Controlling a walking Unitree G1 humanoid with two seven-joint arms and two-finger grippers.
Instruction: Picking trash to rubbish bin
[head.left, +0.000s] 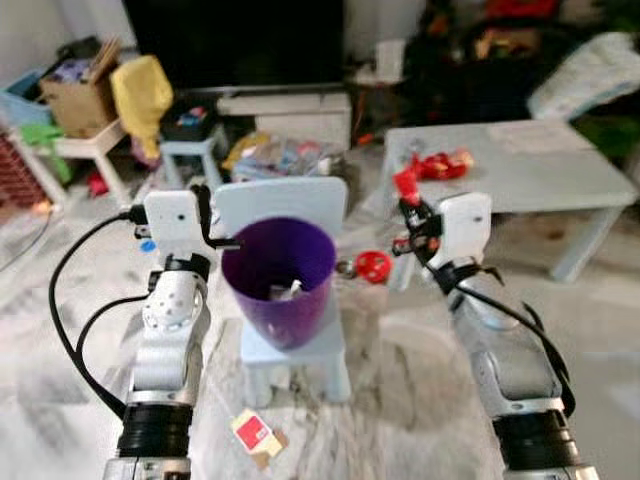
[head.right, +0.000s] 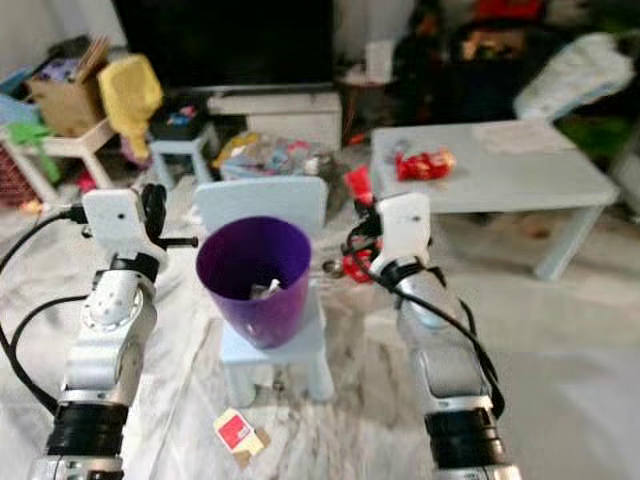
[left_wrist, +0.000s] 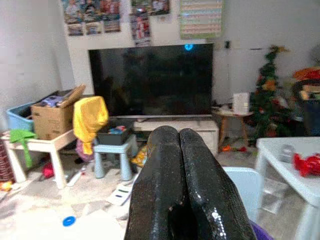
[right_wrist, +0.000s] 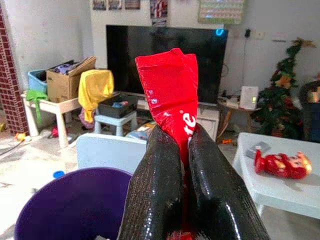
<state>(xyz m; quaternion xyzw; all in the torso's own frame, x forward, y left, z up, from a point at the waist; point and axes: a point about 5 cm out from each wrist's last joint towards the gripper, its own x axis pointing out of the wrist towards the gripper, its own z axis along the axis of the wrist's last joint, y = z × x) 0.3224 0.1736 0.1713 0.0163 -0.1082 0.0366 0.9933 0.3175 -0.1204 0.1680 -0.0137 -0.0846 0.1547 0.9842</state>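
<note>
Red, glossy wrapper (right_wrist: 172, 95) looks thin, light and slippery, so your right hand (right_wrist: 186, 150), pinching its lower end just beside the purple bin (head.left: 280, 275), should keep squeezing, while your left hand (left_wrist: 181, 165) is closed empty.

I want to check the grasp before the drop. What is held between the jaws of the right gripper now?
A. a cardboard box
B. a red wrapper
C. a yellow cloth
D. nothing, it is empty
B: in the right wrist view, the right gripper has its jaws pinched shut on a red wrapper that sticks out past them, beside the purple bin.
</note>
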